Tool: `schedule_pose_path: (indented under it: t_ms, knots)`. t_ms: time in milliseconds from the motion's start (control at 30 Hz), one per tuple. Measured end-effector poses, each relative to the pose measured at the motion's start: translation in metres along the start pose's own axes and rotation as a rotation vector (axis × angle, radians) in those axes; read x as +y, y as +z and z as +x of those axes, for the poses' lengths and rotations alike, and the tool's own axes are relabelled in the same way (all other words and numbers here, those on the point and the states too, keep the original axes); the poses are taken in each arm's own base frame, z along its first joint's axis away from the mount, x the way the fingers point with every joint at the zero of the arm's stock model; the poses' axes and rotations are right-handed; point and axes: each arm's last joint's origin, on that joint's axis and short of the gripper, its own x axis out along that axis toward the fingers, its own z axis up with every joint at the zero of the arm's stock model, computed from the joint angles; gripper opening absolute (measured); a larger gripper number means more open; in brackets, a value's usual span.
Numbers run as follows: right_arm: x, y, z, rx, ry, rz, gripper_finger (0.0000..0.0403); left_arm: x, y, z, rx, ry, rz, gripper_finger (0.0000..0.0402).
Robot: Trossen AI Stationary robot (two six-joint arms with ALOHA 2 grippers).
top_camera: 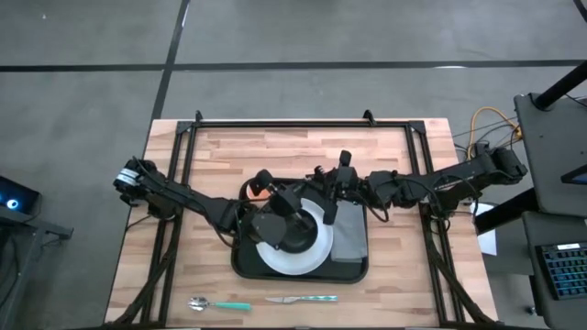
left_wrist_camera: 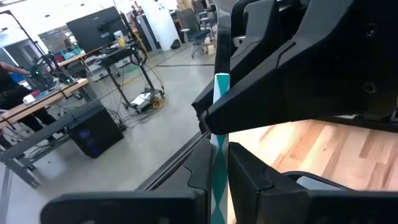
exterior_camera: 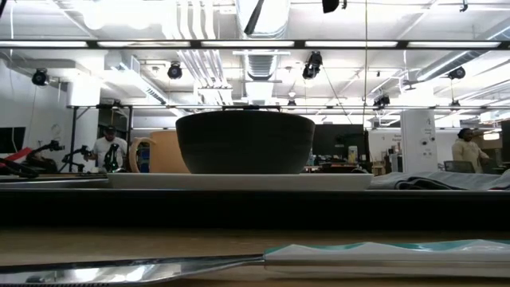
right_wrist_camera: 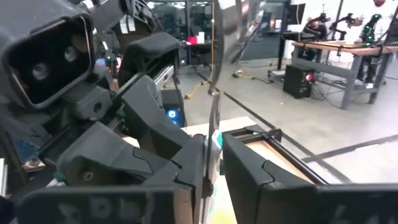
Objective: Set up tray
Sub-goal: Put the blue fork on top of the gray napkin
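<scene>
The tray (top_camera: 240,266) is lying at the middle of the worktop (top_camera: 275,147), carrying a white plate (top_camera: 310,261) with a dark bowl (exterior_camera: 245,143) on it and a grey napkin (top_camera: 348,240) beside the plate on the tray's right part. A spoon (top_camera: 218,304) and a knife (top_camera: 301,299) are lying on the bare wood just in front of the tray. Above the tray both arms are meeting over one teal-handled utensil (left_wrist_camera: 222,93), which is standing roughly upright between them. The chief risk appears to be the shared grip. If one side lets go before the other is gripping firmly, or if the two arms pull in different directions, the utensil is likely to slip, twist or drop onto the bowl and plate below and knock the setting askew. With the arms crowding so closely, one could also be bumping the other, or the bowl, on parting. The left end effector (left_wrist_camera: 221,186) is showing its fingers nearly together, apparently clamped on the patterned handle. The right end effector (right_wrist_camera: 213,168) is likewise narrowed around the utensil's patterned handle and seems to be gripping it, though contact on one side is hard to confirm.
</scene>
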Motion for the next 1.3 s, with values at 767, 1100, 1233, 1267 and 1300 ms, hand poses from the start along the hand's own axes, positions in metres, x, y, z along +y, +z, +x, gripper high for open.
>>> schedule_pose_path:
  t_ms: [767,1100,1233,1267,1300]
  knots:
    - [0.000,0.000,0.000,0.001,-0.002,-0.004,0.0013,0.000,0.000,0.001,0.001,-0.004,-0.013,0.0073]
    - [0.004,0.005,-0.016,0.027,-0.045,-0.022,0.0012,-0.004,0.000,-0.012,-0.006,-0.037,0.058,0.0122]
    - [0.004,0.005,-0.025,0.070,-0.057,-0.028,0.0012,-0.006,-0.001,-0.019,-0.013,-0.023,0.122,0.0161]
    - [0.005,0.003,-0.028,0.095,-0.054,-0.030,0.0012,-0.006,-0.001,-0.021,-0.016,-0.006,0.146,0.0170]
    - [0.005,0.001,-0.030,0.126,-0.053,-0.027,0.0012,-0.006,-0.001,-0.024,-0.017,0.008,0.174,0.0178]
